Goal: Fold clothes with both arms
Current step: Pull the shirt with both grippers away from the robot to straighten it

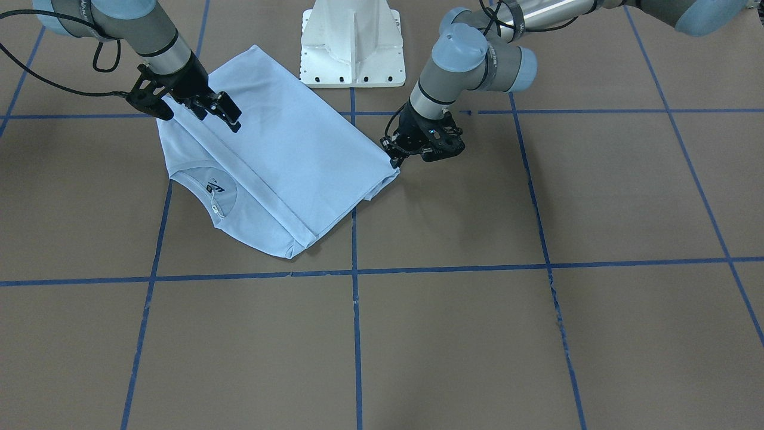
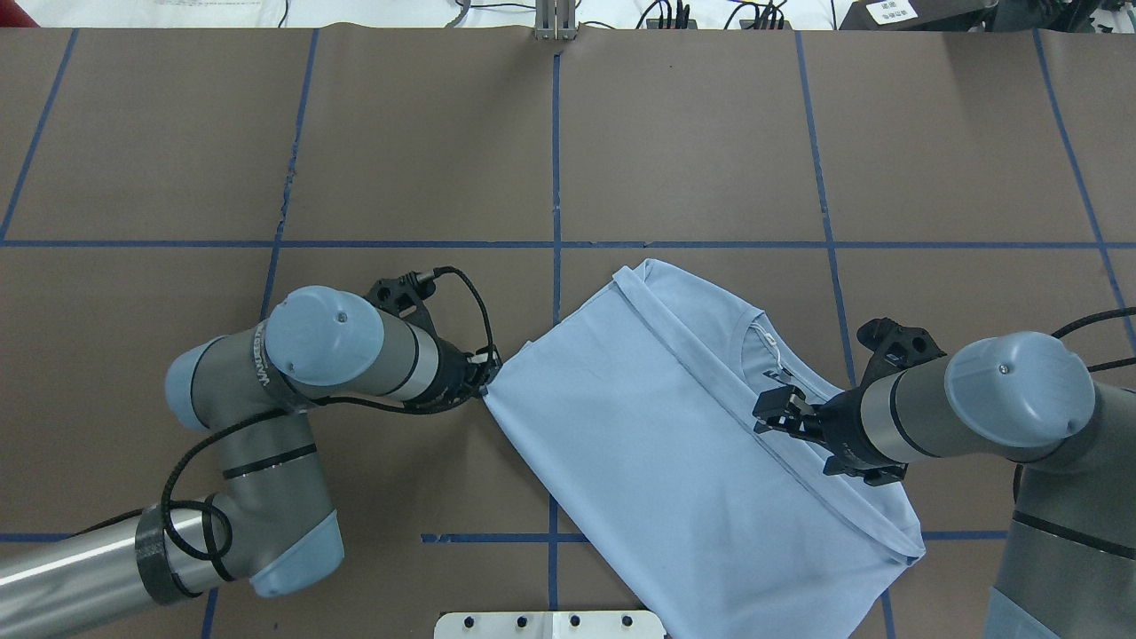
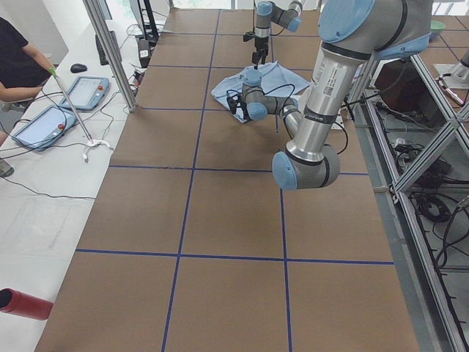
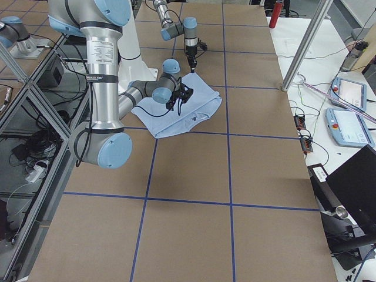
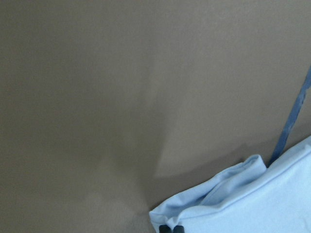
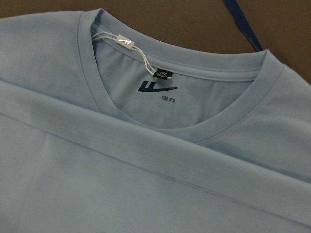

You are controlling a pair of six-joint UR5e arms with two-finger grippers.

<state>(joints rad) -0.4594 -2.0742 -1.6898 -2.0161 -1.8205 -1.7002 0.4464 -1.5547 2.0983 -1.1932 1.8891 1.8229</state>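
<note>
One fold done: T-shirt (image 2: 674,426) lies flat on the brown table (image 2: 266,133), just fwd of my base (image 1: 352,48), to my right of centre. Hem edge sits just below the collar (image 6: 194,73). L claw (image 1: 395,160) is pinched tight on the shirt's side corner. R claw (image 2: 765,414) is spread apart, empty, over the folded hem. Left to do, I reckon: a crosswise fold or two, then smoothing.

Left arm (image 2: 382,355), right arm (image 2: 914,413): silver-grey tubes, light-blue joint caps, looping black cables (image 2: 479,306), white bolted pedestal (image 1: 352,42).
</note>
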